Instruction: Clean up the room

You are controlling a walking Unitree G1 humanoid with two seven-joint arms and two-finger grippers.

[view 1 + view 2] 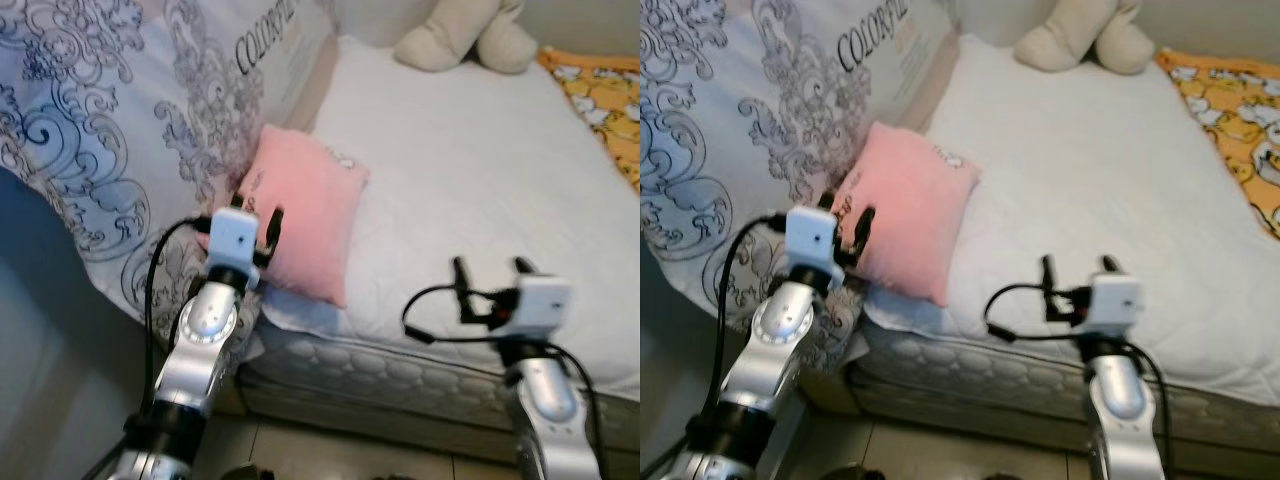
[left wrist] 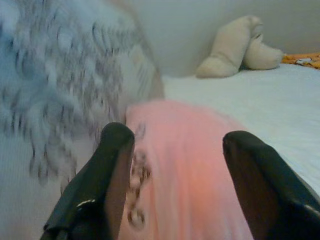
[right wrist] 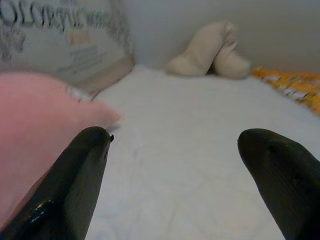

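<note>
Pink pillow (image 1: pixel 305 230) at mattress (image 1: pixel 470 170) edge, left gripper (image 1: pixel 257 226) open-fingered beside it

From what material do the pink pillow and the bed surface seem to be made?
The pink pillow looks like soft plush fabric: its surface is fuzzy and matte, and it sags at the edges. The bed surface seems to be a white quilted cloth, matte, with faint stitched puckers.

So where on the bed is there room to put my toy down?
The big white middle of the bed is bare, between the pink pillow, plush toy and orange blanket. It's crowded by the pillow, where the left gripper is.
</note>
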